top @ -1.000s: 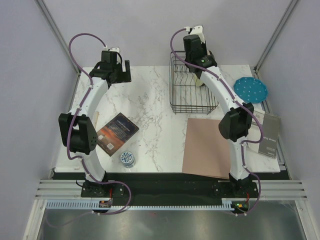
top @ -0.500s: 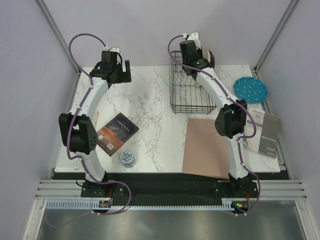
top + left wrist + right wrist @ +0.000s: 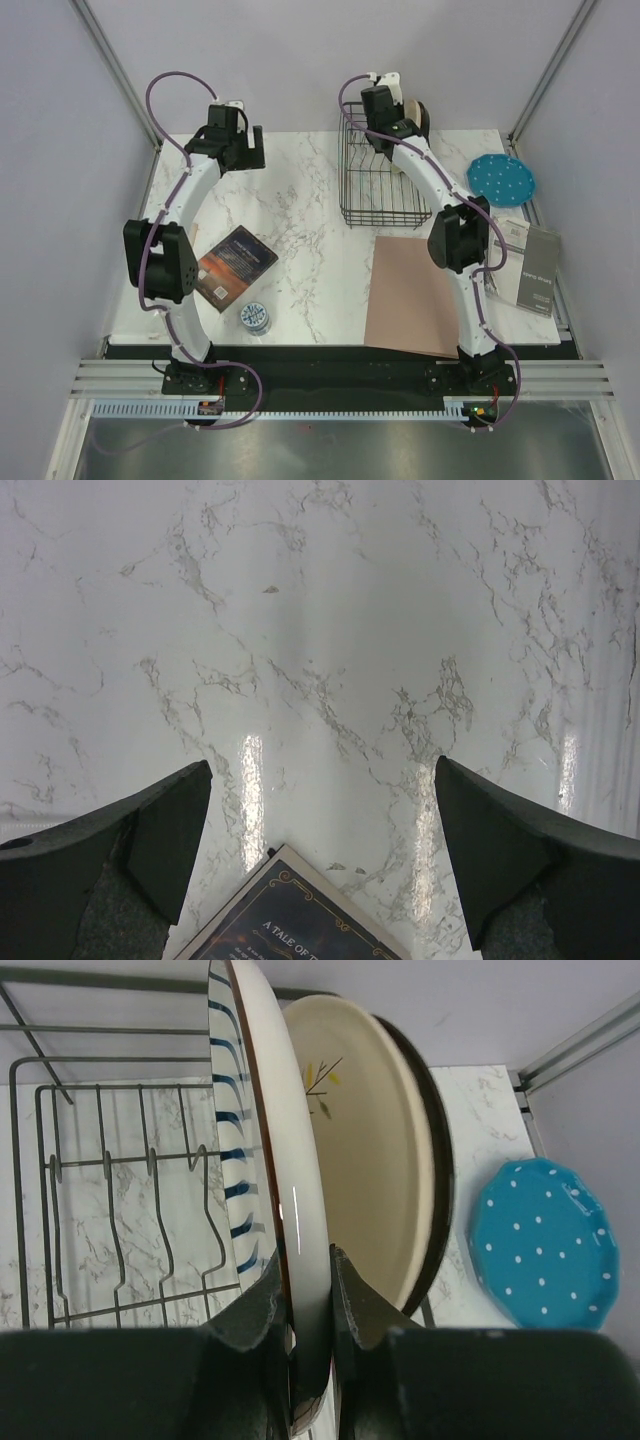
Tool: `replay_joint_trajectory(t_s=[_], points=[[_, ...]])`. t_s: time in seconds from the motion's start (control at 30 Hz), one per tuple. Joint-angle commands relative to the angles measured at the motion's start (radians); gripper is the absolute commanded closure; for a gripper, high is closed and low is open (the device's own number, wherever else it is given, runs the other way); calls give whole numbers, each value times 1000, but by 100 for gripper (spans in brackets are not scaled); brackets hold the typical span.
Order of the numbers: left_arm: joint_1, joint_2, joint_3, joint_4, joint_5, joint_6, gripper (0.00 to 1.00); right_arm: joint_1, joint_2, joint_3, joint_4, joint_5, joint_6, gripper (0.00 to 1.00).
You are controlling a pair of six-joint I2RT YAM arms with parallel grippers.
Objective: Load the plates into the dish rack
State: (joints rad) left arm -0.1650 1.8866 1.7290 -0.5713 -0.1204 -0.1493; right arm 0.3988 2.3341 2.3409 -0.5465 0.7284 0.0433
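Observation:
In the right wrist view my right gripper [image 3: 308, 1265] is shut on the edge of a striped white plate with a dark red rim [image 3: 300, 1150], held upright over the black wire dish rack [image 3: 130, 1160]. A cream sprig plate stands close on its right. The teal dotted plate [image 3: 545, 1240] lies flat on the table beside the rack [image 3: 385, 190], also visible as the teal plate [image 3: 501, 180]. My left gripper [image 3: 240, 150] hangs open over bare marble, nothing between its fingers [image 3: 170, 820].
A dark book [image 3: 234, 266] and a small patterned cup [image 3: 255, 317] lie near the left arm. A brown mat [image 3: 415, 295] covers the table in front of the rack. Grey booklets [image 3: 530, 270] sit at the right edge.
My right arm has moved down toward the rack with the plate in its grip. The left arm shifted slightly.

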Motion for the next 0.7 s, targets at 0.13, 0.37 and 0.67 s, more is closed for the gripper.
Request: replay_joint_trajectory(t_s=[0.13, 0.37, 0.67], points=[[2, 31, 60, -10, 44, -1, 0, -9, 90, 130, 54, 16, 18, 94], [2, 35, 49, -30, 42, 10, 0, -12, -25, 61, 49, -12, -11, 28], [2, 57, 63, -52, 113, 42, 0, -170, -330, -190, 20, -161, -66, 18]])
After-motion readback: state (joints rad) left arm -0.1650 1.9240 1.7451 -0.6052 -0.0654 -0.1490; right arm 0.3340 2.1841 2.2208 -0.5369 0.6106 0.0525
